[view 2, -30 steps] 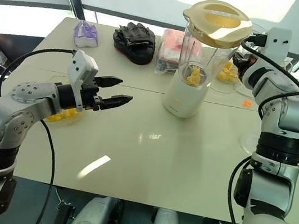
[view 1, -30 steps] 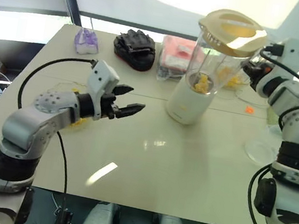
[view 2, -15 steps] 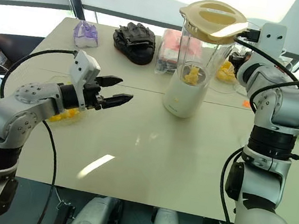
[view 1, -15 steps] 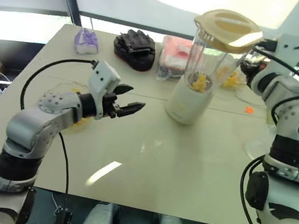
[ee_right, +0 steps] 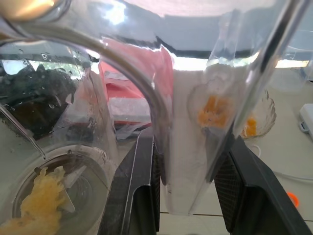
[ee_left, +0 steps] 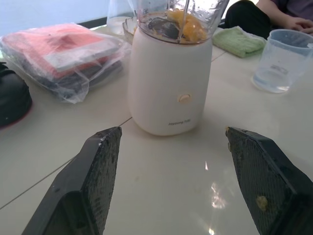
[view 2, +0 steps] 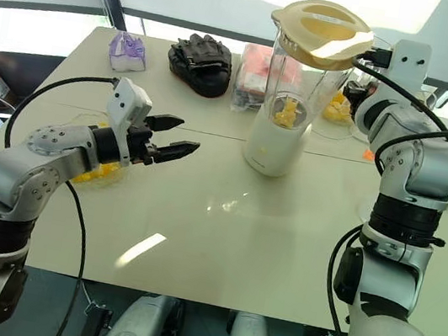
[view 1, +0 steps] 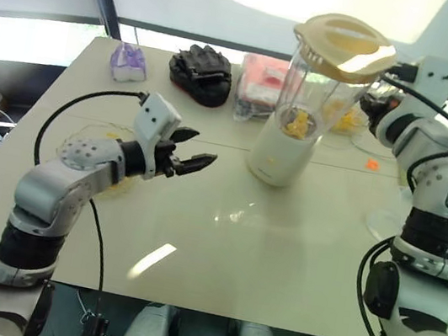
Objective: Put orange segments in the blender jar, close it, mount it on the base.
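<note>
My left end effector (view 1: 202, 147) hangs released, fingers spread wide, well above the surface (view 1: 279, 253); it points at the white base (view 1: 276, 152), which stands ahead of it and apart from it; the blender jar (view 1: 317, 89) sits on that base, upright, with the tan lid (view 1: 344, 46) on top; orange segments (view 1: 301, 125) lie at the bottom of the jar, over the blades. My right end effector (ee_right: 188, 147) is clenched on the jar handle (ee_right: 186, 176), one finger on each side of the clear strip, pads touching it. Behind my left end effector, beneath the forearm, a dish (view 2: 95, 172) holds more orange pieces; forward of it, beside the base, lies a pink packet (view 1: 258, 84); past the base stands a clear measuring cup (ee_left: 281, 61), with a green cloth (ee_left: 239, 41) near it.
</note>
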Motion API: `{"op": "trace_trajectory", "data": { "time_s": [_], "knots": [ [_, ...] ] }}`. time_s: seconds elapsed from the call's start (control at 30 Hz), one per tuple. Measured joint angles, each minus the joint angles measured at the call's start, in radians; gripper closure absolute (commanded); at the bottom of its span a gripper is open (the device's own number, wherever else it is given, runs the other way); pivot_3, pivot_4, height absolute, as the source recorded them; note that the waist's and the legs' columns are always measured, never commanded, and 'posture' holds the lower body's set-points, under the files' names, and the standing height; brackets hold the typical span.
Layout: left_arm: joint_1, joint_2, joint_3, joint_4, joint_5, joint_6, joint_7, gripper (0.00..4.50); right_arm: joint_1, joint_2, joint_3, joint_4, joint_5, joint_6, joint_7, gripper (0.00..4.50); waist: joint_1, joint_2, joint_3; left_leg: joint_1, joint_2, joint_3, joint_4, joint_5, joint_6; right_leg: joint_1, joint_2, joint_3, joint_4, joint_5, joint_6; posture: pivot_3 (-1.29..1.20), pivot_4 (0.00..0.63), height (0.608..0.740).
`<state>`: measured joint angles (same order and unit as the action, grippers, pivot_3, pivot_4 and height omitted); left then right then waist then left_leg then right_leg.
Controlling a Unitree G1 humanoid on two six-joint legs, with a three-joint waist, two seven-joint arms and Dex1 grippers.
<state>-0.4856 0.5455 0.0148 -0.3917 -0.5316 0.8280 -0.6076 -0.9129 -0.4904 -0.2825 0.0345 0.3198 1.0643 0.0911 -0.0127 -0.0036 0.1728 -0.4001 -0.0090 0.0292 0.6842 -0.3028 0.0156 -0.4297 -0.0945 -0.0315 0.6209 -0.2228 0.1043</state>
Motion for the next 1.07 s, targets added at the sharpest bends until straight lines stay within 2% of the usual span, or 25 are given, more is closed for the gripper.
{"op": "trace_trajectory", "data": {
  "time_s": [0.17,0.3,0.4,0.57,0.73,1.07],
  "knots": [
    [0.0,-0.002,-0.002,0.001,0.002,-0.011,0.001,0.95,0.002,-0.007,0.005,0.021,-0.005,-0.029,0.026,3.25,0.0,0.0,0.0,0.001,0.0,0.0,0.0,0.0,0.0,0.001,0.0,0.0,0.0,0.0,0.0,0.0,0.15,0.74],
    [0.0,-0.004,-0.004,0.007,0.008,-0.012,0.001,0.9,0.012,-0.01,0.023,0.051,-0.014,-0.032,0.042,1.73,0.0,0.0,0.0,0.001,0.0,0.0,0.0,0.0,0.0,0.001,0.0,0.0,0.0,0.0,0.0,0.0,0.15,0.74],
    [0.0,-0.006,-0.011,0.011,0.014,-0.013,0.001,0.9,0.031,-0.009,0.037,0.082,-0.027,-0.023,0.041,0.15,0.0,0.0,0.0,0.001,0.0,0.0,0.0,0.0,0.0,0.001,0.0,0.0,0.0,0.0,0.0,0.0,0.15,0.74],
    [0.0,-0.009,-0.013,0.02,0.02,-0.013,0.001,0.9,0.035,-0.014,0.037,0.071,-0.041,-0.02,0.034,0.15,0.0,0.0,0.0,0.001,0.0,0.0,0.0,0.0,0.0,0.001,0.0,0.0,0.0,0.0,0.0,0.0,0.15,0.74],
    [-0.001,-0.026,-0.01,0.022,0.015,-0.01,0.001,0.9,0.103,-0.014,0.037,0.002,-0.042,0.015,0.033,0.15,0.001,0.0,0.0,0.001,0.0,0.0,0.0,0.0,0.0,0.001,0.0,0.0,0.0,0.0,0.0,0.0,0.15,0.74],
    [0.004,-0.044,0.061,0.033,-0.098,0.066,0.01,0.9,0.524,-0.028,0.055,-0.338,-0.053,0.017,0.051,0.15,0.002,0.0,0.0,0.001,0.0,0.0,0.0,0.0,0.0,0.001,0.0,0.0,-0.001,0.0,0.0,0.0,0.15,0.74]
  ]
}}
